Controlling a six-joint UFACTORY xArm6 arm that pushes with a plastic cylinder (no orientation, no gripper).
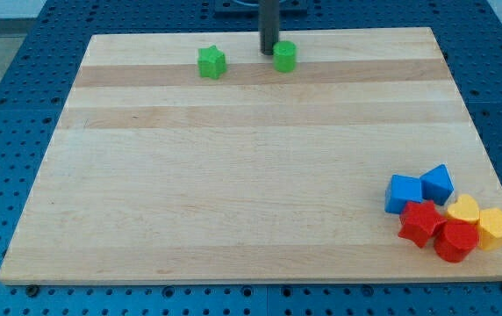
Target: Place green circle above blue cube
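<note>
The green circle (285, 56) is a short green cylinder near the board's top edge, a little right of centre. My tip (268, 51) stands just to its left, touching or nearly touching it. The blue cube (403, 194) lies at the lower right of the board, at the left of a tight cluster of blocks. The green circle is far from the blue cube, up and to the left of it.
A green star-like block (211, 62) lies left of my tip. In the lower-right cluster are a second blue block (437, 184), a red star (420, 222), a red block (455, 240), a yellow heart (464, 210) and a yellow block (496, 227). The wooden board (233, 175) ends close to the cluster.
</note>
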